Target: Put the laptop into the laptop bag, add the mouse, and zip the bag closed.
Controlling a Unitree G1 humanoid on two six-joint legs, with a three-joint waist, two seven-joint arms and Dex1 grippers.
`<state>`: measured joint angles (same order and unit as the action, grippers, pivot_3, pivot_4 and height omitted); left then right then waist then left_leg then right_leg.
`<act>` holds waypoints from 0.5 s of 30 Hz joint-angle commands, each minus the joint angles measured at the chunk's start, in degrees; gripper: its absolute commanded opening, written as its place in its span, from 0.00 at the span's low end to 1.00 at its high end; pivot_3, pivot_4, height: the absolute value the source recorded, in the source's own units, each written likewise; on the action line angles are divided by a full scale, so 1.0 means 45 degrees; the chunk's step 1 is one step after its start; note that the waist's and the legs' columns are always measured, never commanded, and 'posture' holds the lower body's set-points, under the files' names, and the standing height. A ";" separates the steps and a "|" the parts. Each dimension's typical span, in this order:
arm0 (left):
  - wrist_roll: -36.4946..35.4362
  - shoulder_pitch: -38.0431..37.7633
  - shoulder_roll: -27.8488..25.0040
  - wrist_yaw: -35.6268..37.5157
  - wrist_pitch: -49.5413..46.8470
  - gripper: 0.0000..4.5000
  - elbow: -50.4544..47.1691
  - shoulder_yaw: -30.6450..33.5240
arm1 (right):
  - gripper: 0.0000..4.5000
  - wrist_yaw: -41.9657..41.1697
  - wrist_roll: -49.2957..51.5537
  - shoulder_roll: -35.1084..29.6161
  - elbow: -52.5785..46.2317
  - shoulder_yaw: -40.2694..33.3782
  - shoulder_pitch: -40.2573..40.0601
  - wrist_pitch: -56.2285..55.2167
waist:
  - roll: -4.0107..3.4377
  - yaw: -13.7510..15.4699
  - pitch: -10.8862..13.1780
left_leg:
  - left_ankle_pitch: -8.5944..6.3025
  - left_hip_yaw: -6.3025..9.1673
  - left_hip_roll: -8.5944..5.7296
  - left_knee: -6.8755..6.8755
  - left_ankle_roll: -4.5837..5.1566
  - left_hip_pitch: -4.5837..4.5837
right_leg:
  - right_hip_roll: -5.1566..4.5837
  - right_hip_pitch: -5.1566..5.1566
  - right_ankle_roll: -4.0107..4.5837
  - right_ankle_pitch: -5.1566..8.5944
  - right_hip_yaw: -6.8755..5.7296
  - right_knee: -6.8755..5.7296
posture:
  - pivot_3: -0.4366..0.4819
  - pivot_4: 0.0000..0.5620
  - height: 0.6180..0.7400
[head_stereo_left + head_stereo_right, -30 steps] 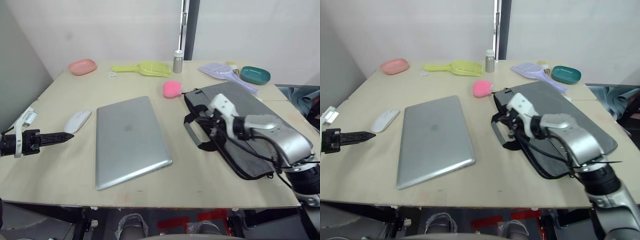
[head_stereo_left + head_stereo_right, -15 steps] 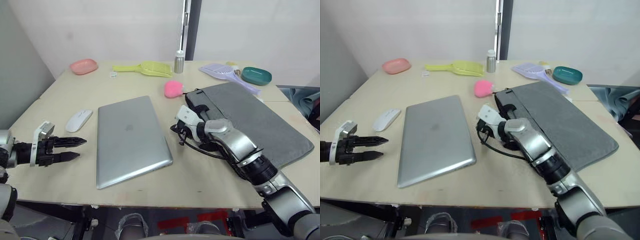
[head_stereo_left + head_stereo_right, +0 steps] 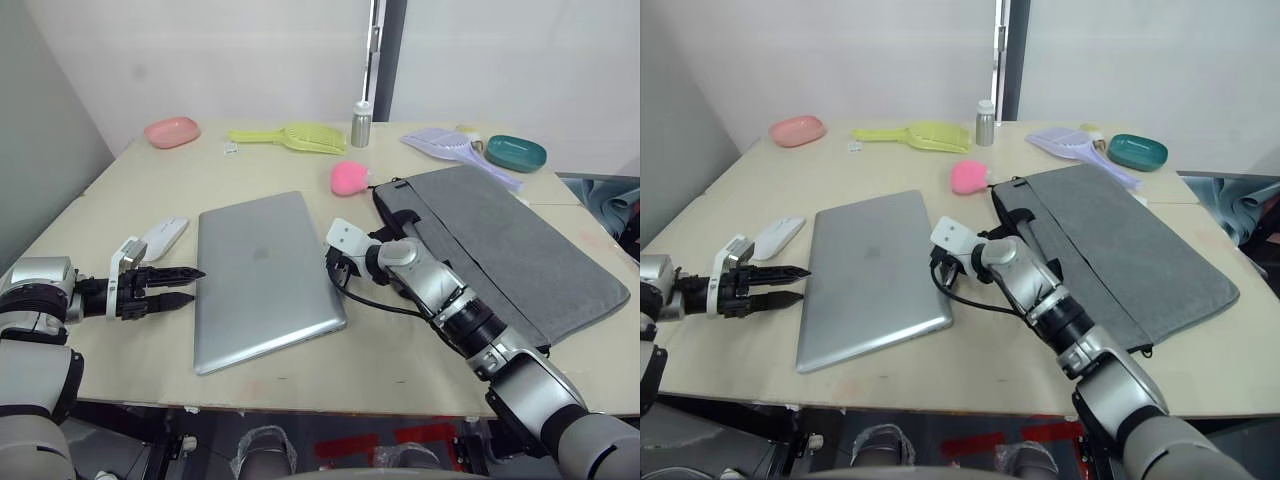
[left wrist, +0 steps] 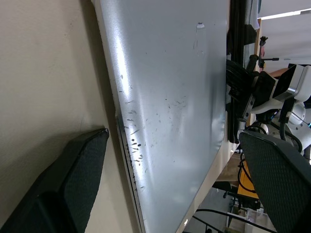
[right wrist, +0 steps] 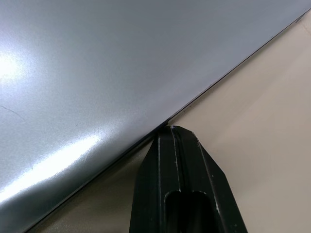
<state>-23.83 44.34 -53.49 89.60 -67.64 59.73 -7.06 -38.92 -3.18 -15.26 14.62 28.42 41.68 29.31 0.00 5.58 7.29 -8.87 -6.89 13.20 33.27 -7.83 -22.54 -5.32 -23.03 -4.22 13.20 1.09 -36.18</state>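
The silver laptop [image 3: 265, 275] lies shut and flat in the middle of the table. At its left edge my left gripper [image 3: 186, 285] is open, and in the left wrist view that edge [image 4: 127, 160] runs between its two fingers [image 4: 73, 184]. My right gripper [image 3: 333, 268] is shut, with its tip [image 5: 172, 132] touching the laptop's right edge. The grey laptop bag [image 3: 500, 250] lies flat to the right, its black handles beside my right forearm and its pink fluffy charm [image 3: 347, 177] at the far corner. The white mouse [image 3: 165, 233] sits just beyond my left gripper.
Along the far edge stand a pink dish [image 3: 167, 131], a yellow scoop [image 3: 290, 136], a small silver bottle [image 3: 359, 124], a purple scoop [image 3: 445, 145] and a teal dish [image 3: 515, 153]. A grey wall runs close along the table's left side.
My left gripper has moved right to the laptop's left edge. My right gripper has moved left, off the bag's handles, to the laptop's right edge.
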 commanded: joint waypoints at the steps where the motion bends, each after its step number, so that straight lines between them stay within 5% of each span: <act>1: 0.0303 0.0026 0.0567 -0.0024 0.0028 1.00 0.0253 0.0082 | 0.01 -0.0349 0.0012 0.0547 -0.0538 0.0109 0.0078 -0.0225 | 0.0000 -0.0013 0.0000 | 0.0000 0.0000 0.0000 -0.0001 -0.0001 0.0012 | 0.0000 0.0006 0.0001 0.0001 0.0002 -0.0003 | 0.48 0.27 1.00; 15: -0.0383 -0.0155 0.1071 0.0365 -0.1748 1.00 -0.2051 0.0326 | 0.01 -0.0588 -0.0275 0.0720 -0.1117 -0.0078 -0.0570 -0.0047 | -0.0001 -0.0046 0.0001 | 0.0002 0.0002 0.0003 -0.0021 -0.0006 0.0036 | 0.0003 0.0037 0.0006 0.0004 -0.0008 0.0021 | 0.48 0.27 1.00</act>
<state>-23.74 43.94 -49.16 89.58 -74.13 53.32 -5.68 -39.99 -5.02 -13.04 12.68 27.36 39.53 29.51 0.00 5.37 7.29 -8.87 -6.87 13.22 33.15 -7.86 -22.38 -5.31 -22.86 -4.20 13.22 1.04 -36.06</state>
